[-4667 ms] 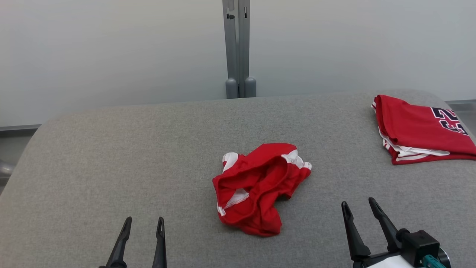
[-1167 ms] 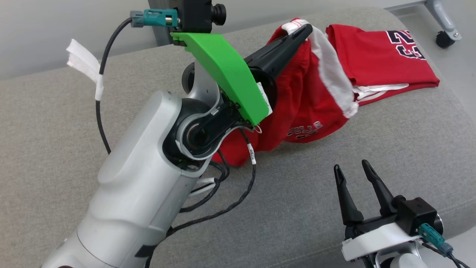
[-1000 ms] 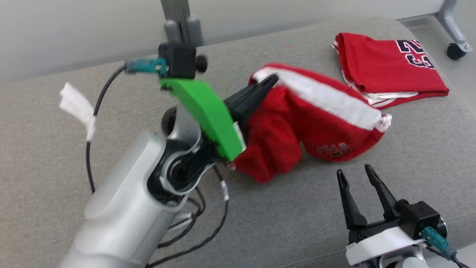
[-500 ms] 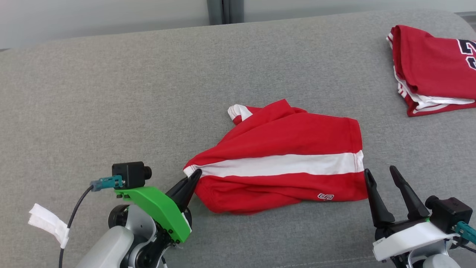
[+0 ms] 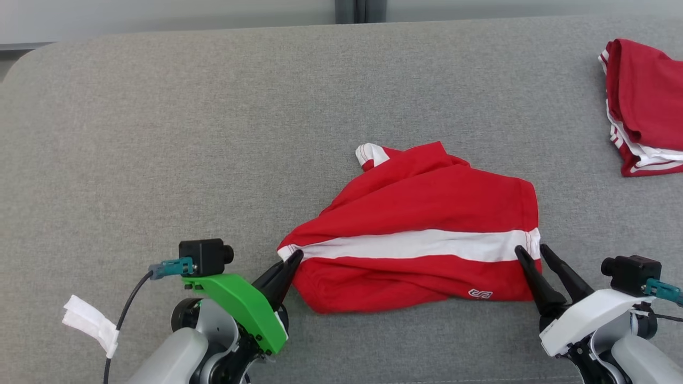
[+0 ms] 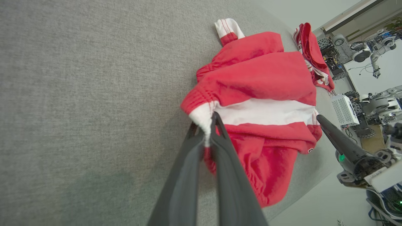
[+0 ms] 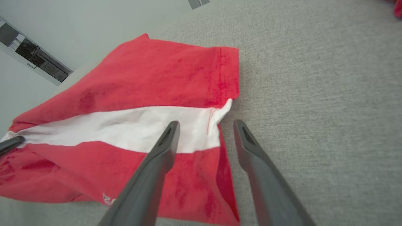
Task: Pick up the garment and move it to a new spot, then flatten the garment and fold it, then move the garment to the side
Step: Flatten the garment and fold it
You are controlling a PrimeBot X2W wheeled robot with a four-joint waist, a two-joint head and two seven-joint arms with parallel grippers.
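Red and white, the garment (image 5: 421,213) is judged soft and light: it will sag and slide wherever it is not pinned, so its stitched corners are the places to be gripped. At its 8 o'clock corner the left hand (image 5: 295,257) is clamped on the end of the stripe (image 5: 416,245). The garment is spread, partly rumpled, mid-bench (image 5: 160,133). At its 4 o'clock corner the right hand (image 5: 530,248) is parted narrowly astride the stripe's other end, with nothing gripped.

grey cushion (image 5: 160,133) holds garment (image 5: 427,213), folded jersey (image 5: 645,101).
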